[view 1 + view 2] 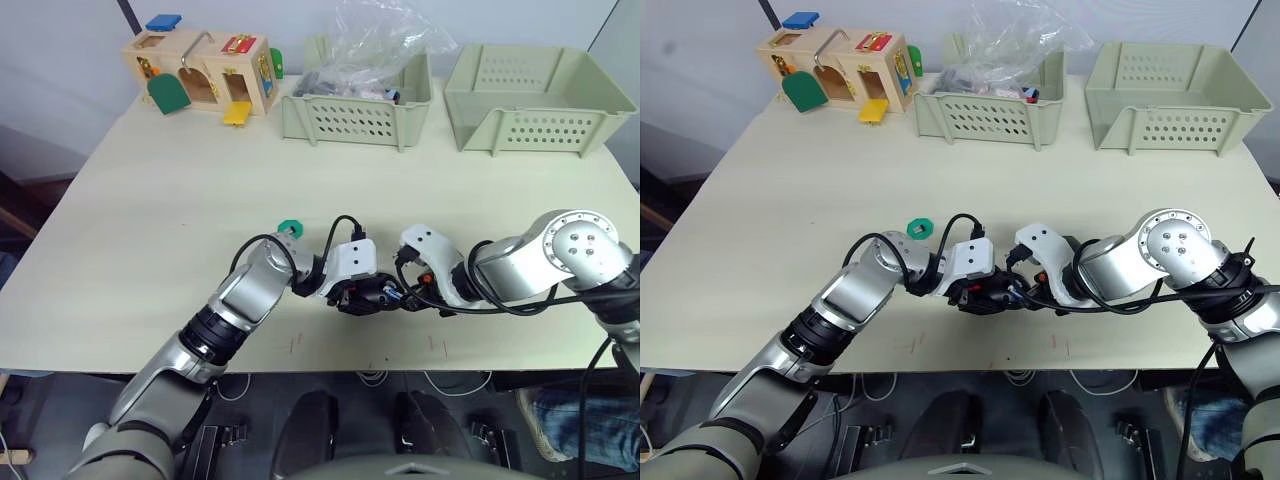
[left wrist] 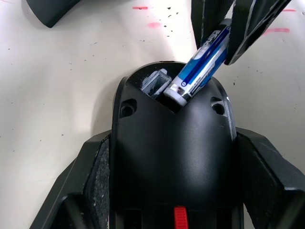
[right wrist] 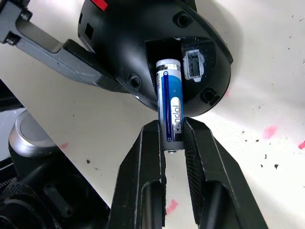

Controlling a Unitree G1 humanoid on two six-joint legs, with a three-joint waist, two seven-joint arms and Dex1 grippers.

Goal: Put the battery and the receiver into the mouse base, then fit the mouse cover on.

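While slanted, battery [image 3: 170, 114] tip-first in mouse base [image 3: 143, 47] recess, tail in right pincer [image 3: 172, 143].

Both arms reach inward and meet low near the front table edge. The left gripper [image 2: 171, 191] clamps the base [image 2: 174, 152] from both sides. The right gripper [image 3: 172, 138] pinches the battery [image 3: 170, 112], seemingly angled down towards the left one.
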